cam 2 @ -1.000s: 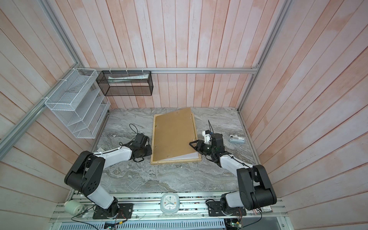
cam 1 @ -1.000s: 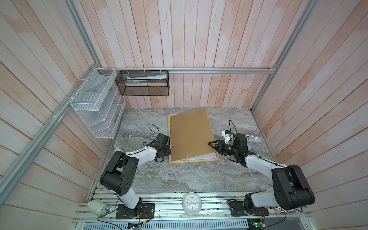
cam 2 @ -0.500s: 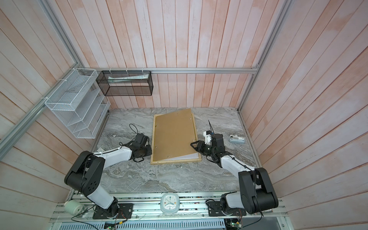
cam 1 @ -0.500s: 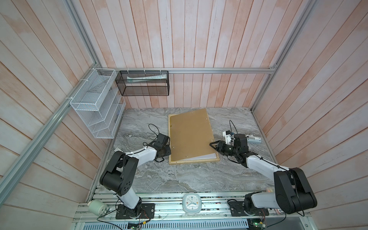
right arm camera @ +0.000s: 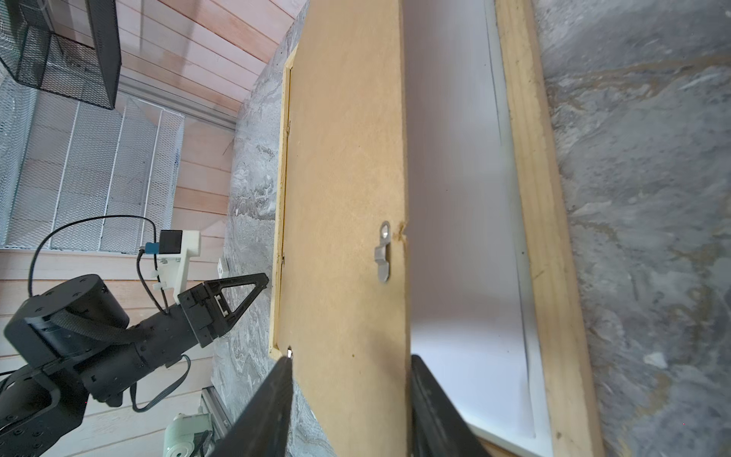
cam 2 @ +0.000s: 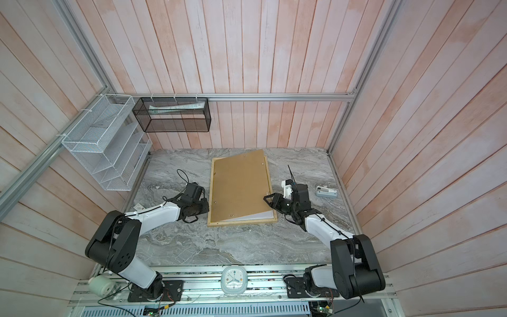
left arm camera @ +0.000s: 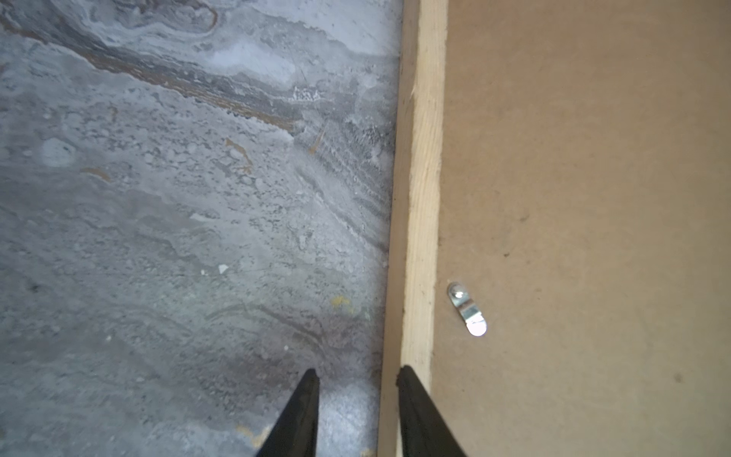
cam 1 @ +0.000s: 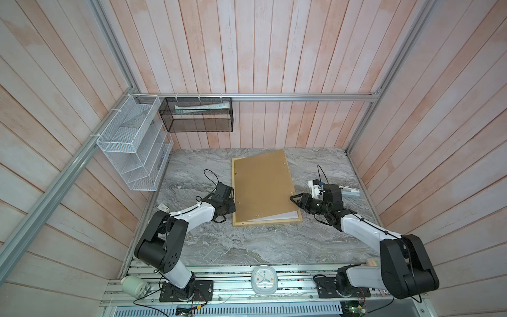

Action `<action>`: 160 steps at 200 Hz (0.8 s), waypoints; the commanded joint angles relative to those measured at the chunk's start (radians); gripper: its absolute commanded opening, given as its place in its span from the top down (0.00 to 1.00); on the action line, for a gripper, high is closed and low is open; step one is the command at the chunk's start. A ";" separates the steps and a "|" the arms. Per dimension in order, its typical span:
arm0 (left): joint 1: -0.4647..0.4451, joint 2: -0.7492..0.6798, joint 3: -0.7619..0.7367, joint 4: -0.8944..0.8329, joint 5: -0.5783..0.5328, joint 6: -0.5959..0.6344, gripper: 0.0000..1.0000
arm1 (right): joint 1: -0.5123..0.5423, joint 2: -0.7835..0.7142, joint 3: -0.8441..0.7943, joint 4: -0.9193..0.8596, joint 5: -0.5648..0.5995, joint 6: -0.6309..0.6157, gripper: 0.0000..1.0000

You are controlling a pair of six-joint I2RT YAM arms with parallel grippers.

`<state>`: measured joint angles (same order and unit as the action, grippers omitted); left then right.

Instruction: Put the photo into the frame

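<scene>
Frame [cam 1: 266, 221]: lay flat on the table [cam 1: 247, 247], brown board [cam 1: 260, 189] askew on it, white sheet [cam 1: 279, 216] beneath.
Left gripper [left arm camera: 356, 374]: stood spread at frame's edge.
Right gripper [right arm camera: 350, 358]: straddled board's raised edge; pinching or not, unclear.

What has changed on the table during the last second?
The right arm's elbow moved slightly toward the near edge; the right gripper kept its fingers at the raised edge of the board. Nothing was grasped or released. Board, frame, white sheet and left gripper stayed in place.
</scene>
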<state>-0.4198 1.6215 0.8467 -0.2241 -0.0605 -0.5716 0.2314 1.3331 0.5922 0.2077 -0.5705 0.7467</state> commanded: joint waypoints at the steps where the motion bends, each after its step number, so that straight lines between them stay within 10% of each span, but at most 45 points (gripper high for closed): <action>1: -0.002 -0.020 -0.011 0.001 -0.016 0.009 0.63 | 0.004 -0.034 0.038 -0.017 0.033 -0.027 0.52; 160: 0.001 0.156 0.209 0.001 -0.010 0.100 0.57 | -0.041 -0.111 0.001 -0.092 0.112 -0.054 0.50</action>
<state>-0.4194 1.7126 0.9779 -0.2234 -0.0601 -0.5148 0.1928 1.2087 0.6010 0.1291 -0.4690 0.7048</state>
